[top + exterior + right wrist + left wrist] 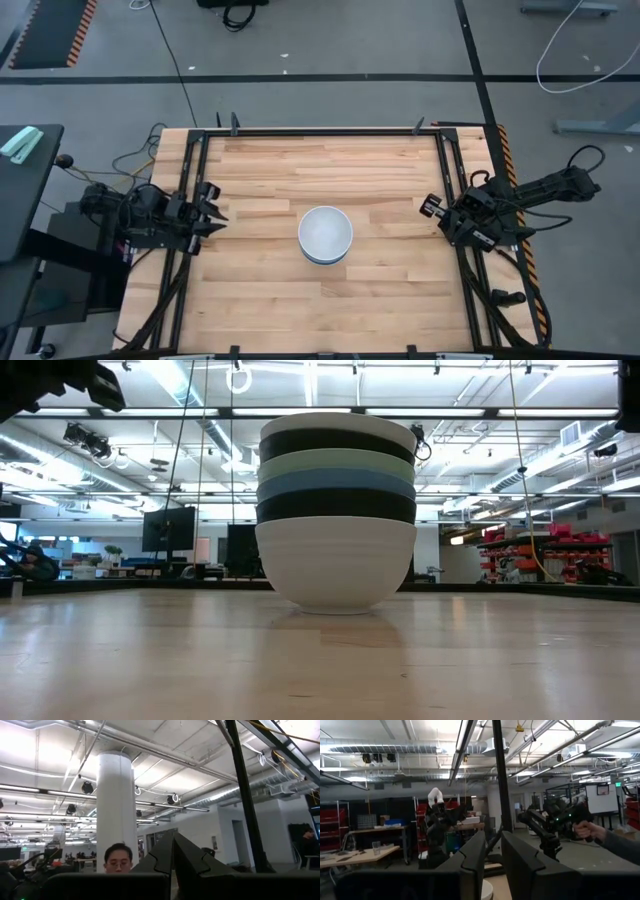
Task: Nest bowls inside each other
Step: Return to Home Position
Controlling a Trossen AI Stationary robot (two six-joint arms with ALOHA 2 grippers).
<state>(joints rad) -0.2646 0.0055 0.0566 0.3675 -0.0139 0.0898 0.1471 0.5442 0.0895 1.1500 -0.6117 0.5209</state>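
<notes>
The wooden tabletop [260, 290], laid in pale plank strips with a matte grain, carries the stack of bowls [325, 234] near its middle, well apart from both arms. The arms are folded back at the tabletop's left and right edges, which I judge to be their resting pose now that the nesting looks done.

The stack stands upright and even, since each round, smooth shell sits deep in the one below and shows only a band of rim. From the base up they are the bottom white bowl [335, 565], the lower black bowl [335, 508], the blue bowl [335, 485], the mint green bowl [335, 464], the upper black bowl [335, 442] and the top white bowl [335, 422]. All are glossy and of like curve.

The left gripper [218, 217] is at the left edge, its jaws apart and holding nothing. The right gripper [428, 207] is at the right edge, its jaws pressed together and empty
</notes>
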